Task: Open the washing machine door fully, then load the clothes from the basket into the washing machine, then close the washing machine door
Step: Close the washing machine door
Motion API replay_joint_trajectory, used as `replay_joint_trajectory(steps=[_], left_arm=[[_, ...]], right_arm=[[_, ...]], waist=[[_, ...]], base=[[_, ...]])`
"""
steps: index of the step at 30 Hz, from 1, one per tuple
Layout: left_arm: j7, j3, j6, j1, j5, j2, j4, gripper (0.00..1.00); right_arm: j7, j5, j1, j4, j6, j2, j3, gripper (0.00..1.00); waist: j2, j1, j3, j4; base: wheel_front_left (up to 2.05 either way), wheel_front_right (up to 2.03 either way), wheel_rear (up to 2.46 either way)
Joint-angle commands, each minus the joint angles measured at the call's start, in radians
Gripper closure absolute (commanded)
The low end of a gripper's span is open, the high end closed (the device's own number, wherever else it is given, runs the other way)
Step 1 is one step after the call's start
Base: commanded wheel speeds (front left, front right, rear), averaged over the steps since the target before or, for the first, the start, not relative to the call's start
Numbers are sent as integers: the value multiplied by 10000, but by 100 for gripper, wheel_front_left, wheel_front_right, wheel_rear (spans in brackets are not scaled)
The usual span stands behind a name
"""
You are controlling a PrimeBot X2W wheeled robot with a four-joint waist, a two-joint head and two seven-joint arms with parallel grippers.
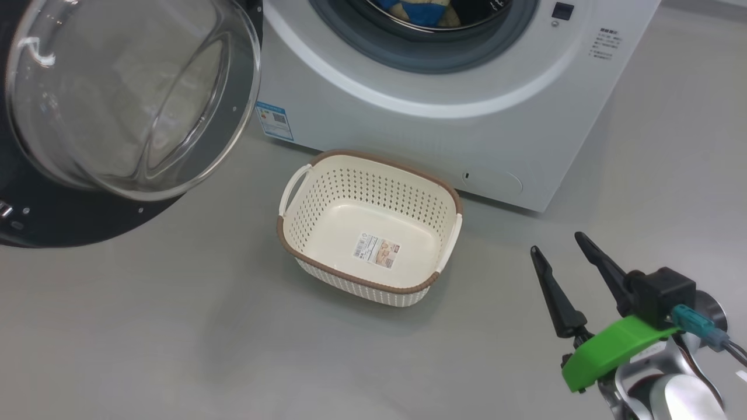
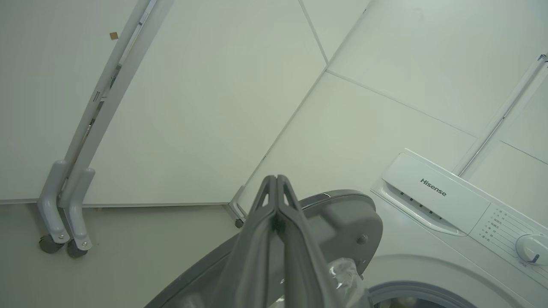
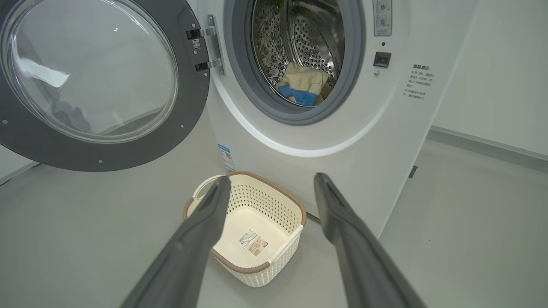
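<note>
The washing machine (image 2: 432,203), marked "Hisense", stands with its door (image 3: 188,107) swung open and the clothes (image 3: 302,83) in the drum (image 3: 299,38). The basket (image 1: 373,184) sits on the floor (image 1: 175,326) before it. The right gripper (image 1: 555,242) is released; the left gripper (image 2: 277,182) is clenched, fingers together.

Clothes (image 1: 429,11) half beyond the top edge

My head camera looks steeply down from close above at the basket (image 1: 373,181) on the floor (image 1: 146,321) before the washing machine (image 1: 443,134); my right wrist camera sits low, facing the open drum (image 3: 308,38), sharing basket and washing machine door (image 3: 192,107) with it; my left wrist camera, close over that door's rim, faces white wall panels (image 2: 205,107).
</note>
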Motion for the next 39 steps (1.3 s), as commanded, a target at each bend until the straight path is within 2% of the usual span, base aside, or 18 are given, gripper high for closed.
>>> replay_joint_trajectory(steps=[1,7,11,20,27,39], left_arm=[[262,490,-66,-703,-468,754,136,100],[1243,793,-88,-1360,-2723,848,754,100],[1835,1207,-89,-1417,-3860,979,1029,100],[2137,1629,-91,-1224,-4434,1188,2139,100],[2505,1721,-91,-1304,-4750,1054,3086,100],[3386,1673,-91,-1323,-5016,812,3795,100]], right_arm=[[85,-141,-466,-446,-29,-66,198,0],[309,-321,-604,-689,-29,-66,266,0],[454,-435,-656,-848,-29,-66,245,0],[672,-569,-651,-1040,-29,-66,291,0],[873,-626,-663,-1208,-29,-155,378,0],[1138,-600,-574,-1493,-29,-241,352,0]], waist=[[0,0,231,-189],[0,0,610,-436],[0,0,769,-536],[0,0,901,-661],[0,0,1003,-773],[0,0,1081,-920]], base=[[0,0,0],[0,0,0],[0,0,0],[0,0,0],[0,0,0],[0,0,0]])
